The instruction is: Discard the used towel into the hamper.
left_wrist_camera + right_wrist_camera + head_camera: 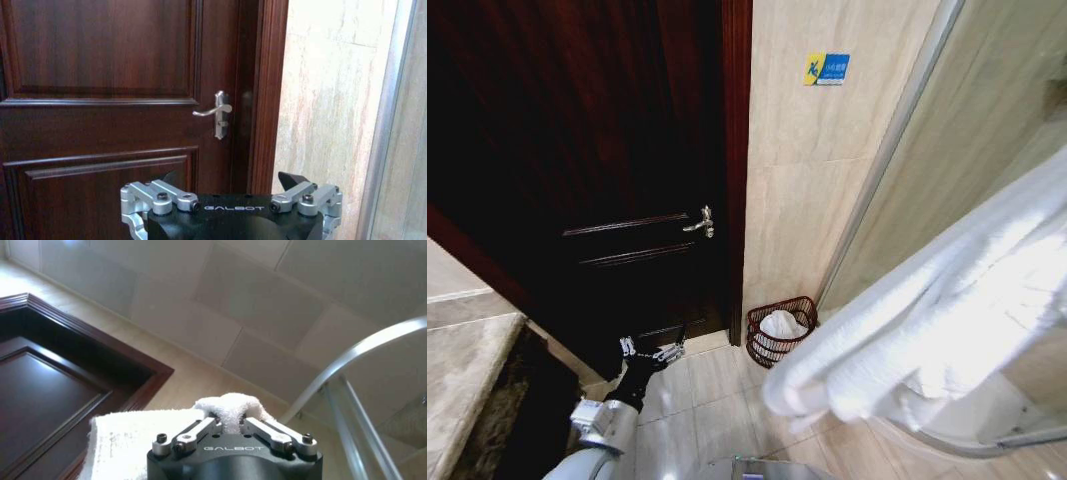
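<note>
Towel [230,407] pinched in right gripper [230,426] jaws; left gripper [230,181] jaws spread, holding nothing.

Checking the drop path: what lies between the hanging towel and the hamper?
In the head view, nothing shows between the white towel and the hamper, which stands in the corner by the door frame and already holds something white.

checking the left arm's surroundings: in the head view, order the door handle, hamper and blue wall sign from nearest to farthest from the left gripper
From the left gripper:
1. door handle, on the dark door above it
2. hamper, on the floor to its right; too close to call with the handle
3. blue wall sign, high on the tiled wall
</note>
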### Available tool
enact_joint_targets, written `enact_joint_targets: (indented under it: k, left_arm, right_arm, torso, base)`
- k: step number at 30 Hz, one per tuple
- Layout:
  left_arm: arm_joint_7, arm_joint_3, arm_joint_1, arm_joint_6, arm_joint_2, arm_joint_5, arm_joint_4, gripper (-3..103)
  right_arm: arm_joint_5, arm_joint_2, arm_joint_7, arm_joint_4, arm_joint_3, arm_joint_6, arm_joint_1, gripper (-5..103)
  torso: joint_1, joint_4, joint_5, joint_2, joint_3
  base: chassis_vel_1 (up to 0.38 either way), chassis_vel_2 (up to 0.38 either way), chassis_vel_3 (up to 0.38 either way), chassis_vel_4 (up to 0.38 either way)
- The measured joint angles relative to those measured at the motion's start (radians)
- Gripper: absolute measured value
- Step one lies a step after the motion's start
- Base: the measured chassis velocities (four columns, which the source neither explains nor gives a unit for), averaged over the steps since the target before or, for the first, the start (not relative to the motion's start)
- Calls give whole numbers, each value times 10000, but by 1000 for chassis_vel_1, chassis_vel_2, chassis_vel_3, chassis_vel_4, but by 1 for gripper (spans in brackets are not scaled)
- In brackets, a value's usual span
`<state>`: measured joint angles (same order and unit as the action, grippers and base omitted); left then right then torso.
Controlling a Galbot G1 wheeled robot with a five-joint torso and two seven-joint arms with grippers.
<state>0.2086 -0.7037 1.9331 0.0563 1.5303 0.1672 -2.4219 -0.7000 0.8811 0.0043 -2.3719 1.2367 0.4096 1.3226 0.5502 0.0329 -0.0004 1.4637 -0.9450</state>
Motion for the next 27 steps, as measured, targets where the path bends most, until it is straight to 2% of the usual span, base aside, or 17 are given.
enact_joint_targets:
  k: [6, 13, 19, 24, 27]
  left_arm:
    - [0, 0, 0, 0, 2, 0, 0, 100]
    - [0, 0, 0, 0, 1, 0, 0, 100]
    - [0, 0, 0, 0, 1, 0, 0, 100]
    - [0, 0, 0, 0, 0, 0, 0, 100]
    - [0, 0, 0, 0, 0, 0, 0, 100]
  right_arm:
    - [263, -209, -118, 812, -1016, 229, -737, 5]
    - [621, -399, -198, 2119, -2452, 404, -2383, 5]
    - [749, -511, -284, 2825, -3186, 455, -3306, 5]
    - [908, -590, -454, 3811, -3928, 562, -4468, 5]
    - [999, -815, -578, 4672, -4369, 575, -5757, 5]
  torso:
    - [0, 0, 6, 0, 0]
    - [0, 1, 4, -1, -1]
    - [0, 0, 2, -1, 0]
    - [1, 1, 10, -1, -1]
    - [1, 0, 2, -1, 0]
  base:
    - [0, 0, 0, 0]
    - [0, 0, 0, 0]
    - [0, 0, 0, 0]
    - [0, 0, 0, 0]
    - [0, 0, 0, 0]
